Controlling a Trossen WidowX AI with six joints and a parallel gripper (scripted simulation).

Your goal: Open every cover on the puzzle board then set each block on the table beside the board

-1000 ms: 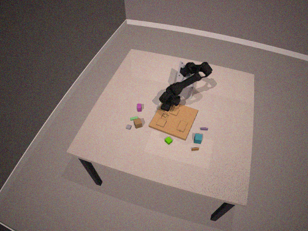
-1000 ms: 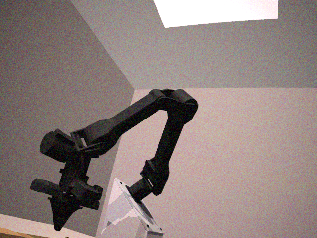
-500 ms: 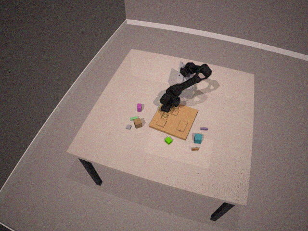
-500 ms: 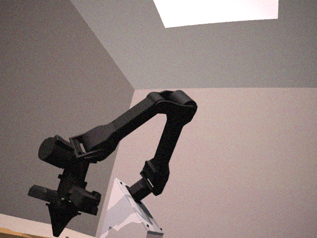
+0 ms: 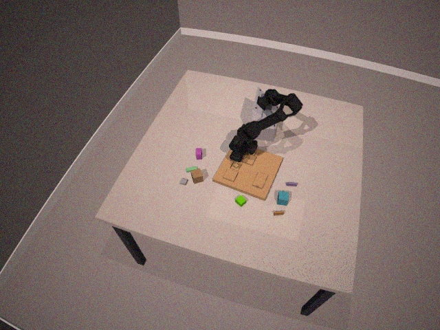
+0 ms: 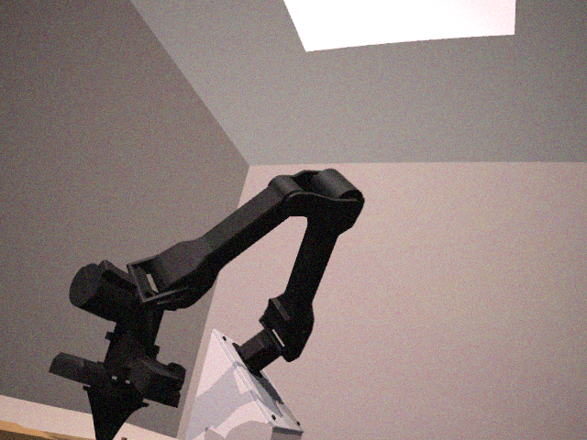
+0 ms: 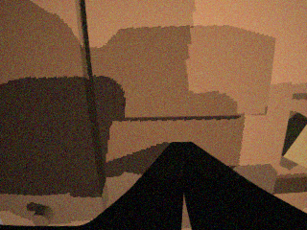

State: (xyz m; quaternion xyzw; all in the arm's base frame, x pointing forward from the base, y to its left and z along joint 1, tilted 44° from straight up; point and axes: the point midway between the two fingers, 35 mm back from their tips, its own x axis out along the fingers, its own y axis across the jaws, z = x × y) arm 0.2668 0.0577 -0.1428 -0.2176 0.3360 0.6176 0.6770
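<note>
The wooden puzzle board lies flat on the table. Thin outlines of square covers show on it, one cover near the front left and another cover near the front right. A pale yellow block sits in a well at the board's left side; the well is partly cut off in the wrist view. My gripper is shut and empty, pointing down low over the board's back-left part, beside dark seams in the wood. Its tips are hidden in the top view; contact cannot be told.
Left of the board lie a magenta block, a light green bar, a brown cube and a grey piece. A bright green block is in front. A purple bar, teal cube and orange-brown bar lie right.
</note>
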